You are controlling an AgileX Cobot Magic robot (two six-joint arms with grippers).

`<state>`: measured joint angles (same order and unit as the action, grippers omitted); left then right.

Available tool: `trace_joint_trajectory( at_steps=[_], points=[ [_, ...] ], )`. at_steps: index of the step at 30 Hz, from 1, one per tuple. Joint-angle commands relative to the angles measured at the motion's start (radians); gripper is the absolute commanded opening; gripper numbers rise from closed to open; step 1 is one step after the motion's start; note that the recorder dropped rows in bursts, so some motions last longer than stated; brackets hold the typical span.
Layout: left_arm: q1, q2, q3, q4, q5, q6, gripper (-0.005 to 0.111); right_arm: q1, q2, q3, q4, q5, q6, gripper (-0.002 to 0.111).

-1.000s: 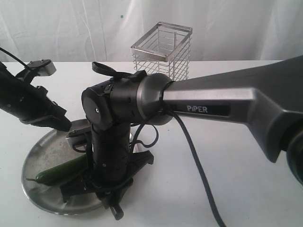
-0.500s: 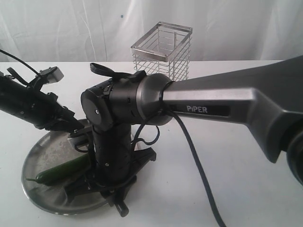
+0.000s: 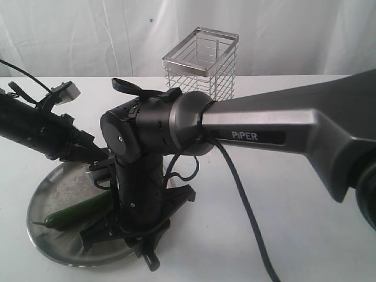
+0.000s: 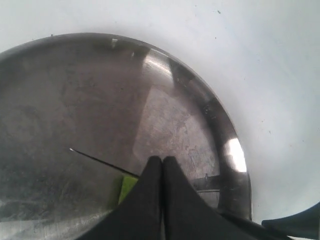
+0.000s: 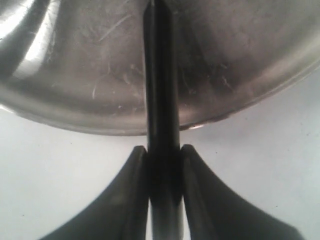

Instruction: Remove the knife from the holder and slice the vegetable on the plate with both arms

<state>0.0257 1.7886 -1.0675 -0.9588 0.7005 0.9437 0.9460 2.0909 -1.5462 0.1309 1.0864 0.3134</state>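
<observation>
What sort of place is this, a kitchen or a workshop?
Most likely a robotics test bench staged as a kitchen, not a real one: a white table before a white curtain, an arm marked PiPER and a second black arm, and just a steel plate, a green vegetable and a wire holder.

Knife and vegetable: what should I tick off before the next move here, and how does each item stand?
1. Knife out of the holder: ok, the holder looks empty.
2. Knife clamped in the right gripper: ok.
3. Vegetable lying on the plate: ok.
4. Left gripper pinning the vegetable: cannot tell; it is shut, nothing between its fingers.
5. Blade lined up across the vegetable: cannot tell, the right arm hides it.
</observation>
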Motion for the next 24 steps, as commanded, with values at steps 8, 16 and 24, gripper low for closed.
trace_joint_trajectory(
  at_steps=[8, 16, 24],
  points=[
    [0.001, -0.001, -0.003, -0.027, 0.037, 0.003, 0.000, 0.000, -0.005, 0.001, 0.018, 0.008, 0.004, 0.000],
    [0.001, -0.001, -0.003, -0.027, 0.037, 0.003, 0.000, 0.000, -0.025, 0.001, 0.022, -0.016, 0.005, 0.000],
    [0.001, -0.001, -0.003, -0.031, 0.038, 0.003, 0.000, 0.020, -0.027, 0.001, 0.058, -0.046, 0.014, 0.000]
  ],
)
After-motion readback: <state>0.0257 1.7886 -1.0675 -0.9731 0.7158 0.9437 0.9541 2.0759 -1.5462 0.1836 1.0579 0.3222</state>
